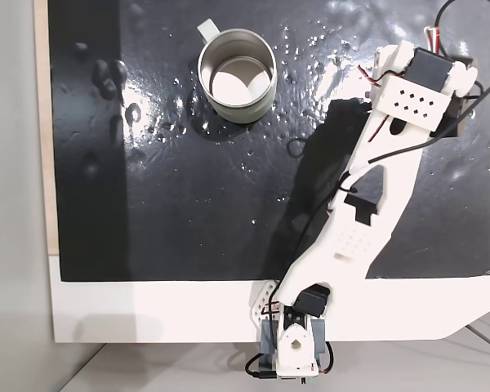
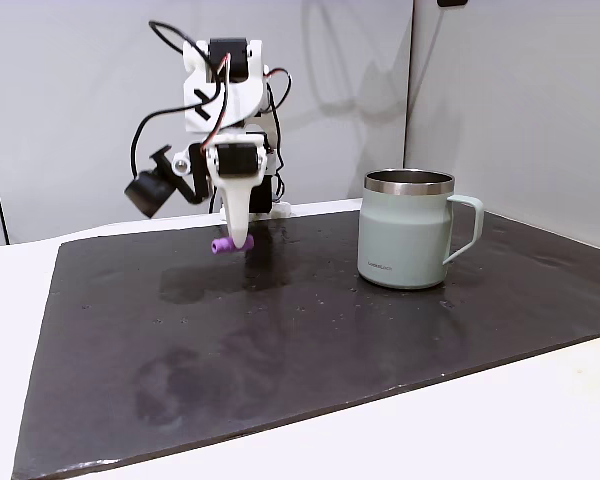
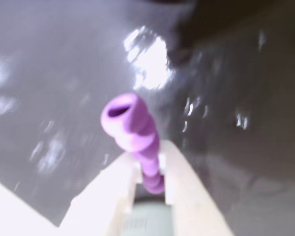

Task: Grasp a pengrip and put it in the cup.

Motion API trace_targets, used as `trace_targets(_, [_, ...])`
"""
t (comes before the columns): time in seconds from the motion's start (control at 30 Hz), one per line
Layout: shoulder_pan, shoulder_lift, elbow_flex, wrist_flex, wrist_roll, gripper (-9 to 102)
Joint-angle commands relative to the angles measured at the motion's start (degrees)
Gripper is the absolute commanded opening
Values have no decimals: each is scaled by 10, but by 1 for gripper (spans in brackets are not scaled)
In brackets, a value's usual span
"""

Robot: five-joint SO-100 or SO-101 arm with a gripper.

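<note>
Your bench (image 2: 40, 300) is white with a big dark mat (image 2: 280, 340) on it, wet and shiny with droplets all over. The arm (image 1: 367, 204) reaches across the right side of the mat in the top-down fixed view.

The cup (image 2: 405, 235) sits upright on the mat, handle out to the right in the low fixed view, and it looks empty from above (image 1: 237, 77).

Your claw (image 2: 238, 240) is pinched nearly closed on the pengrip (image 2: 221, 245), held just above the mat, not touching it. In the wrist view the pengrip (image 3: 132, 132) is gripped at its near end, with the rest of the ribbed tube sticking out past the fingertips, open end forward.

So the grab looks done; what's left is the carry. The cup is well off to your left, and in the low fixed view the rim sits higher than the pengrip. I'd guess you need to lift first, then swing over, so that sideways-pointing tube clears the rim before you let go.
</note>
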Motion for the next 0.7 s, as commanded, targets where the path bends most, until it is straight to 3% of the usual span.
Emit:
trace_targets(0.0, [-4, 159, 35, 3, 6, 0])
trace_targets(0.4, [-21, 386, 148, 4, -13, 0])
trace_targets(0.67, [-149, 376, 142, 4, 34, 0])
